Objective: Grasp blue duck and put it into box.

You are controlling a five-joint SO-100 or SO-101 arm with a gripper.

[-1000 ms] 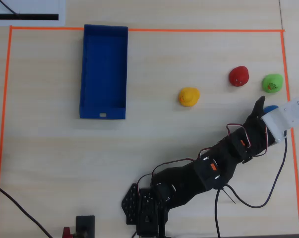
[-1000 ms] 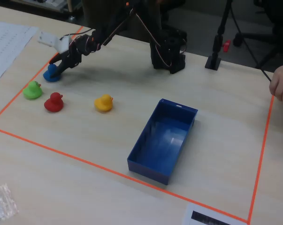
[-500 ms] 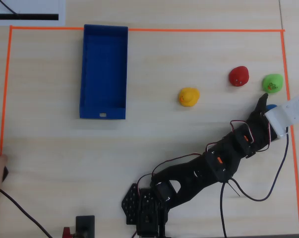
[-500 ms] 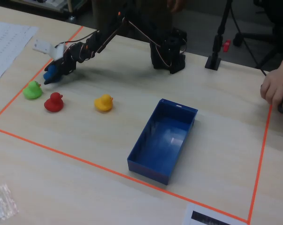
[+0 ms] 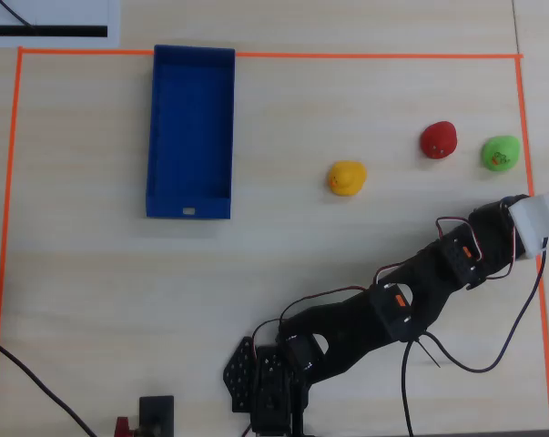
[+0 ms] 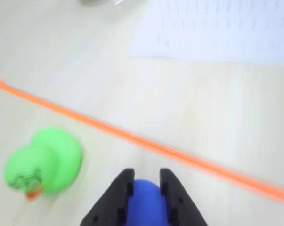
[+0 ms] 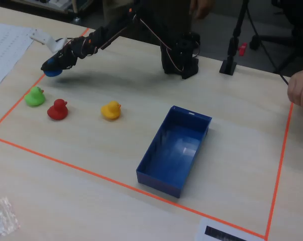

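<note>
Wrist view: a rounded green toy duck (image 6: 43, 162) lies left of the black two-finger gripper (image 6: 146, 183); an orange tape line (image 6: 179, 153) runs beyond it. The fingers are clamped on the small smooth blue duck (image 6: 145, 203), whose heading cannot be told. Fixed view: the long dark-blue tray-like box (image 7: 175, 149) sits well apart.
</note>
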